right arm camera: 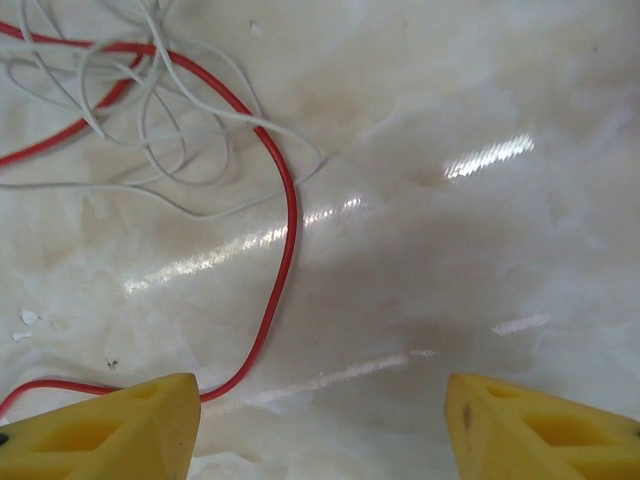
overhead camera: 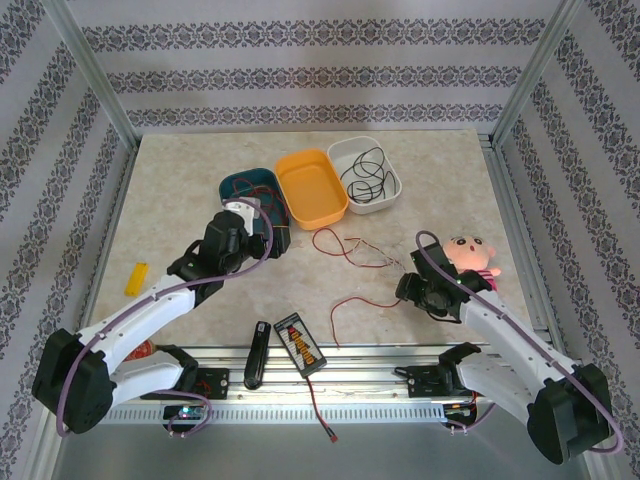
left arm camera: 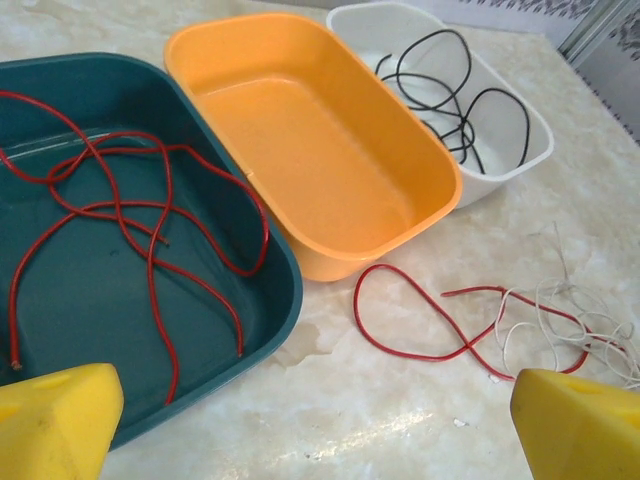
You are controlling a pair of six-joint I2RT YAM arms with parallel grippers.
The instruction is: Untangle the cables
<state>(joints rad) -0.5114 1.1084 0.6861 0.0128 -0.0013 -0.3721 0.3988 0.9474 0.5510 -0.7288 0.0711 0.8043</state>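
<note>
My right jaws stand open and empty over the marbled table [right arm camera: 450,250], a thin red wire [right arm camera: 289,220] running past one finger. I'd best close on that strand clear of the pale whitish wire [right arm camera: 150,160] snarled mid-table, then draw slowly. My left jaws gape, empty, by the teal plastic tray [left arm camera: 290,290] holding a second red wire [left arm camera: 152,235]. The thin black wire [left arm camera: 450,125] lies in the white tray [left arm camera: 520,160] toward the far edge.
</note>
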